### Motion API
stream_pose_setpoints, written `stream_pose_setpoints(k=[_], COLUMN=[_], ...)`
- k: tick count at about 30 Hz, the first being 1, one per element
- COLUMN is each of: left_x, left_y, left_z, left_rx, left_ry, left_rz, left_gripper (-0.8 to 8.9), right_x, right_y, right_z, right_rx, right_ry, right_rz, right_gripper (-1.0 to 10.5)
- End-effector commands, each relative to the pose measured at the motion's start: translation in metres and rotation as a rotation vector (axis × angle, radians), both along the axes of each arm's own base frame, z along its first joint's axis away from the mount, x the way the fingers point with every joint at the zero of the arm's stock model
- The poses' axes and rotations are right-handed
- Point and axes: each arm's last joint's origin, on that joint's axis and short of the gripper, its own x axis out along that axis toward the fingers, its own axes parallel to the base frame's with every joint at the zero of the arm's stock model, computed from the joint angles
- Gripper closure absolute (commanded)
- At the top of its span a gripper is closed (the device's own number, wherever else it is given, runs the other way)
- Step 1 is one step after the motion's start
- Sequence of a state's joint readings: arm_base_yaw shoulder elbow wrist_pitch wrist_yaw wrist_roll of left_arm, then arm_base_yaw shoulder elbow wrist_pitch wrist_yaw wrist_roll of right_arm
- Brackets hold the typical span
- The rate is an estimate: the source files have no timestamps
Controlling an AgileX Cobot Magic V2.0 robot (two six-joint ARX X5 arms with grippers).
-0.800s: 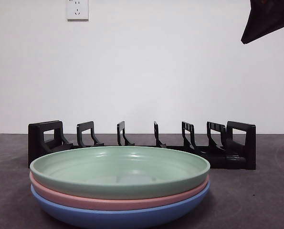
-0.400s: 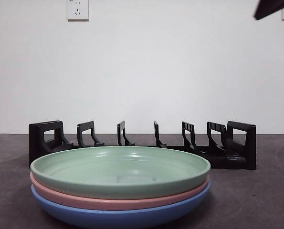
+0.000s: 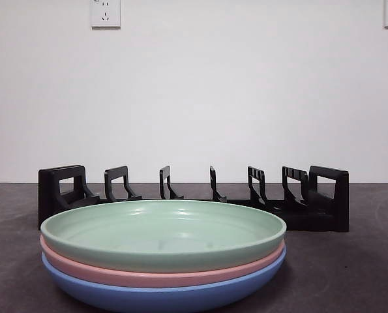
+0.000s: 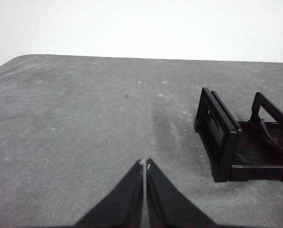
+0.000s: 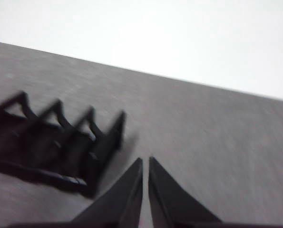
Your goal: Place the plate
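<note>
Progress: none, rack (image 3: 194, 195) empty, plates (image 3: 162, 251) stacked | left claw (image 4: 144, 164) closed, empty, rack beside | right claw (image 5: 145, 161) closed, empty, rack beside

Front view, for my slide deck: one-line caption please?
Green plate stacked on pink plate and blue plate, before an empty black rack.
</note>
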State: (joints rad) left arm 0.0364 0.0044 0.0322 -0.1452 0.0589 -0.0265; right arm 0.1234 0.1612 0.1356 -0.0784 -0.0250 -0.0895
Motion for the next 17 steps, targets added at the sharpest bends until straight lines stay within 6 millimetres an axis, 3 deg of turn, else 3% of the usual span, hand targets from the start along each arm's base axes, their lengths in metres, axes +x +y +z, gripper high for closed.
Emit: stream_pose_setpoints(k=[1,7,17], left_x=[0.001,0.001,0.001], left_y=[0.0,0.0,0.0], left_z=[-0.005,-0.005,-0.005], left_rx=[-0.006,-0.006,-0.006], left_ry=[0.007,0.007,0.008], left_rz=[-0.001,-0.002,-0.002], left_gripper=[8.06,8.06,8.06], right_x=[-0.008,-0.005,-0.005], right_y=[-0.004,-0.008,-0.009], right_z=[-0.01,-0.035,-0.037], right_rx=[0.045,0.052,0.041], right_ry=[-0.03,0.03,0.05], right_rz=[-0.052,-0.107,-0.133], right_gripper=[9.3,9.3,9.3])
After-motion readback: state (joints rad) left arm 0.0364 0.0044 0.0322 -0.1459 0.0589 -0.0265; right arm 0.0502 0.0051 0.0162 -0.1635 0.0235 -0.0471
